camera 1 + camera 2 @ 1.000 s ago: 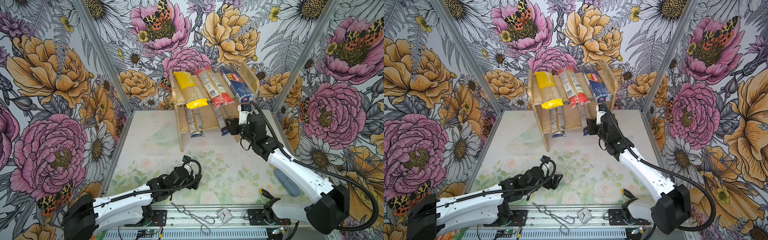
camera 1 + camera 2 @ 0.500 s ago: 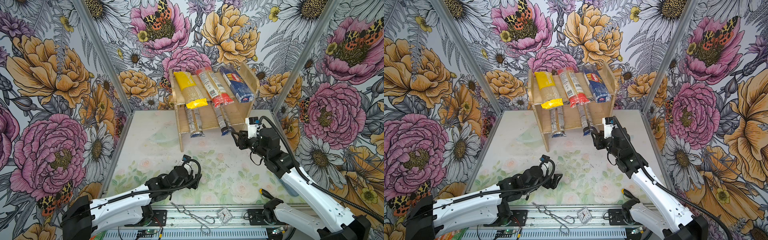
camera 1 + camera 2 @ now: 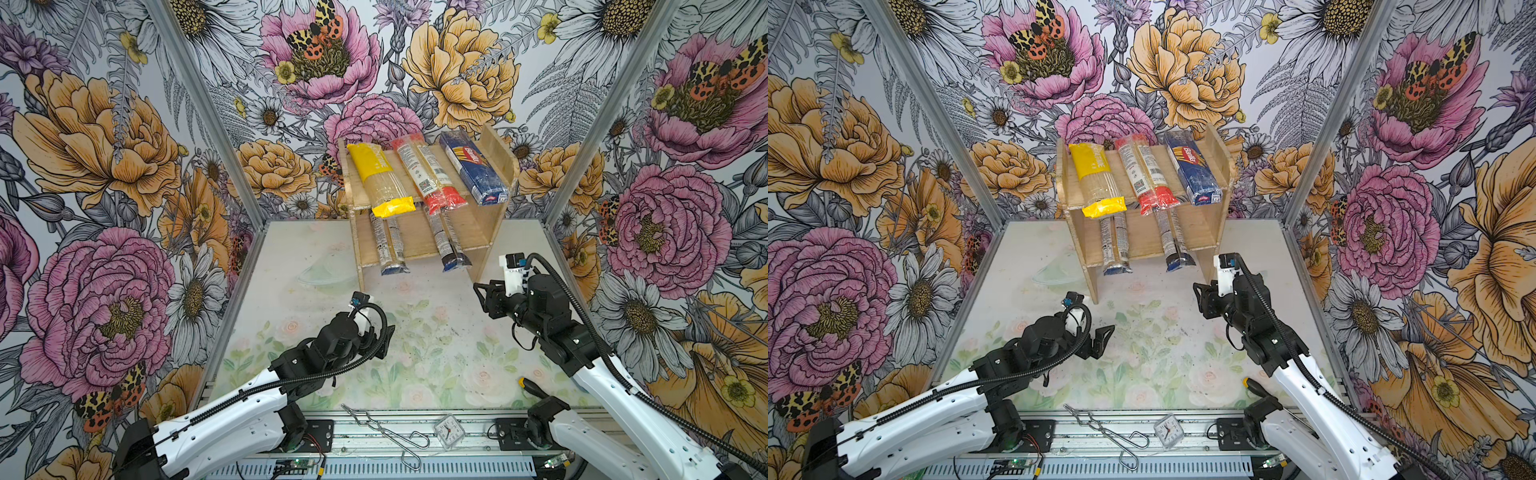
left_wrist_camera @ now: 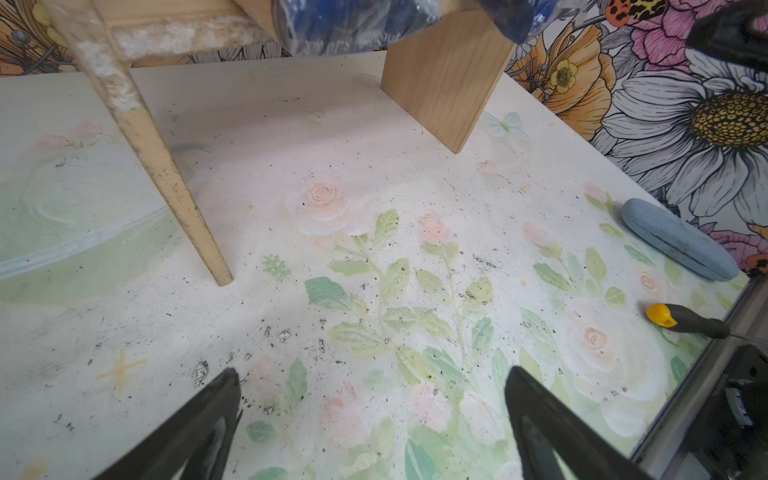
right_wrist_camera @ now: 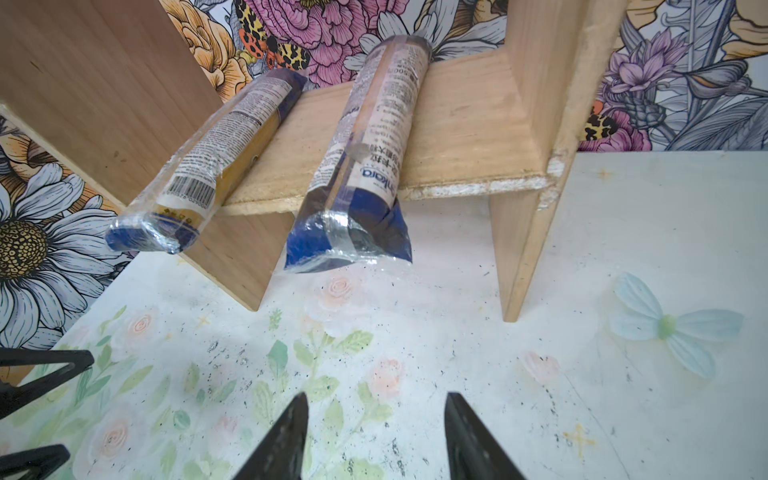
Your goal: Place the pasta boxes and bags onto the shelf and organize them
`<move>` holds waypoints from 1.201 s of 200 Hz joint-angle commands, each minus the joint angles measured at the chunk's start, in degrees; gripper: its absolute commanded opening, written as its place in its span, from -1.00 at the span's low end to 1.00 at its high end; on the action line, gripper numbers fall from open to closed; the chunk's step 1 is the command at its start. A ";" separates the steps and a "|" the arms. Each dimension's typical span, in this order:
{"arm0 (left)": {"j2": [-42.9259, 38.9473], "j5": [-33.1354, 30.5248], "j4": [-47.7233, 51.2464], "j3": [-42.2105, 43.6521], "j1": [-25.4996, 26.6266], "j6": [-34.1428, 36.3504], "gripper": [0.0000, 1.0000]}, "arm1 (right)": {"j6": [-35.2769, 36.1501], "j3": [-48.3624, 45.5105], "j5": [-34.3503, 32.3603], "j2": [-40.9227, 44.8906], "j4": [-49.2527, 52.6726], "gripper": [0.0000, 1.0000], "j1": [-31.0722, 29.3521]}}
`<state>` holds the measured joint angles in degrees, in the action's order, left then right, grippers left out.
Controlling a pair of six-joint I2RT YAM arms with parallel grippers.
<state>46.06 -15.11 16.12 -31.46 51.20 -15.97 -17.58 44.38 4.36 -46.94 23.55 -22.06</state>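
Left wrist view: left gripper (image 4: pixel 372 374) gapes wide, empty, well short of the shelf (image 4: pixel 440 83). In a top view, right gripper (image 3: pixel 481 297), half-parted and empty, sits centre-right, nearer. The slim blue-ended pack (image 3: pixel 448 241) lies up-left of it on the lower tier, apparently end-on toward it.

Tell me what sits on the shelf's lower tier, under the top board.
Two slim blue-ended packs lie there, apart from each other, near ends overhanging the front edge. Their far ends are hidden beneath the top board.
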 commanded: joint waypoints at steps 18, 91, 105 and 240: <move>-0.20 0.60 -0.17 -3.71 -2.39 5.09 0.98 | 1.15 -1.05 -0.14 0.81 0.71 0.08 1.14; 0.71 0.27 -1.96 -5.74 -5.78 10.30 0.98 | 1.94 -2.34 -0.39 1.06 0.71 0.08 2.44; 0.12 0.25 -2.41 -5.71 -7.07 11.37 0.98 | 2.29 -2.62 -0.38 0.94 0.72 0.08 2.95; -0.09 11.48 -19.11 3.32 -29.44 15.56 0.98 | 4.65 -5.65 -1.70 -1.76 -6.38 0.08 11.45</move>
<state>44.86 -8.10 2.15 -29.23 24.34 -2.55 -14.24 39.55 4.10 -48.51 21.93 -11.94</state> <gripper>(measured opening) 0.987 0.542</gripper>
